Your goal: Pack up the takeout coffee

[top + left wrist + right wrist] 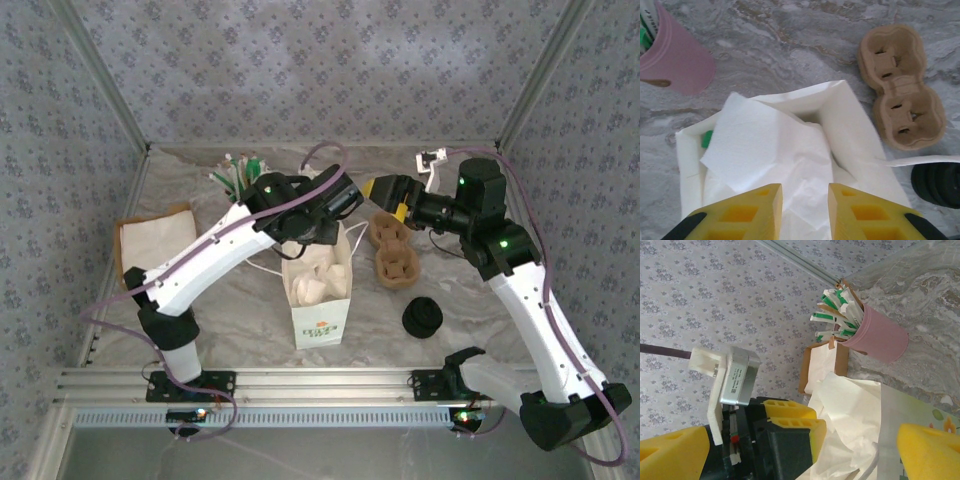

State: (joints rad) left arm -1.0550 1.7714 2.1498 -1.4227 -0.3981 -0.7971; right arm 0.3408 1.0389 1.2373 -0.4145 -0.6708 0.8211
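Your left gripper [804,194] hangs over the white bag [320,322] mid-frame, jaws a little apart, gripping nothing. On your right gripper [385,192] the jaws stand wide apart. White paper [770,150] covers the bag's inside, so you cannot tell where the coffee cup sits or points.

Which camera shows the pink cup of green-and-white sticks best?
The right wrist view: the pink cup is whole there, sticks included. The left wrist view catches part of its side in a corner; the top view shows mainly the sticks beyond the left arm.
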